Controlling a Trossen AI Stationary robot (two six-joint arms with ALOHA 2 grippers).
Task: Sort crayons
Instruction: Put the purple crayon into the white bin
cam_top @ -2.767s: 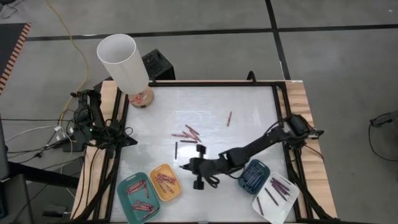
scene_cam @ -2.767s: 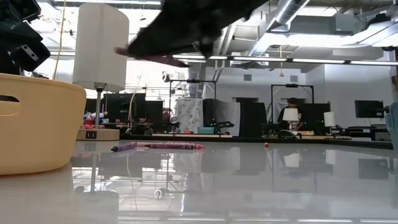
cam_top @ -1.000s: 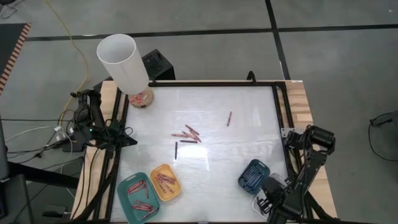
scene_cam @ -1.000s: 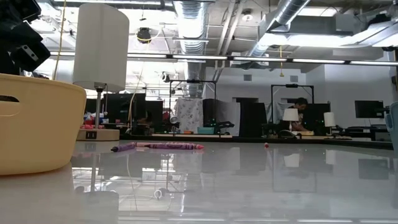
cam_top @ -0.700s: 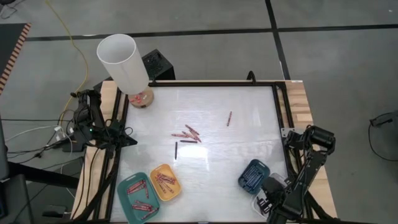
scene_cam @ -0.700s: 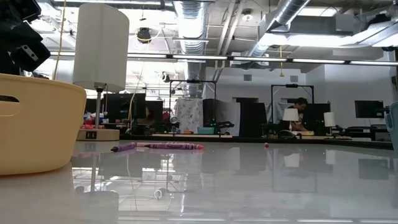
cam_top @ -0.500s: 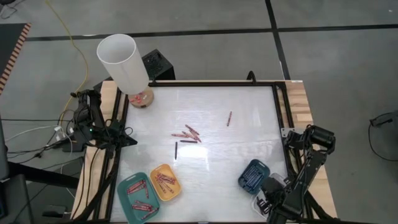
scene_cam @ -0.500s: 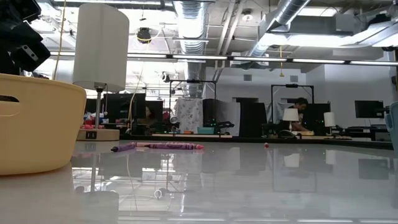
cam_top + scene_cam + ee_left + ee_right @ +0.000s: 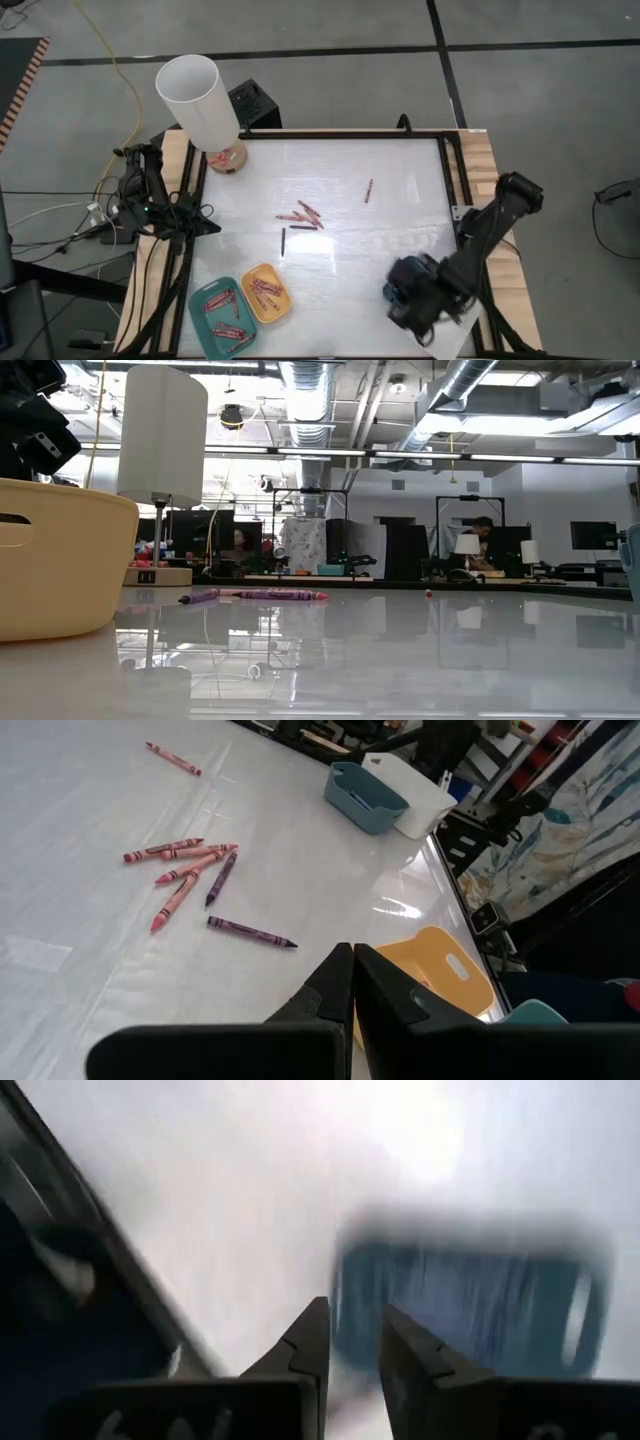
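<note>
The white table (image 9: 400, 200) fills the middle of the high view, with a tall white lamp (image 9: 197, 100) at its upper-left corner. Along the lower edge sit the containers: at lower left a teal tray (image 9: 199, 305) and, touching its right side, a yellow tray (image 9: 284, 306) — each holds a handful of reddish crayons. At lower right the dark-blue tray (image 9: 393, 291) is mostly covered by the right arm; what lies inside it cannot be told, and only a corner of the white tray (image 9: 442, 347) shows below the arm. The left wrist view shows the dark-blue and white trays side by side at the table's far end. The right gripper (image 9: 352, 1342) hangs over the dark-blue tray, its jaws a narrow gap apart with nothing between them. The left gripper (image 9: 353, 970) is at the table's left edge, jaws pressed together and empty. The loose crayons (image 9: 301, 217) lie in a small cluster at the centre of the table — red and pink ones fanned together with a purple one among them; a dark crayon (image 9: 283, 241) lies alone just lower left of the cluster, and a single red crayon (image 9: 368, 190) lies apart to the upper right.
</note>
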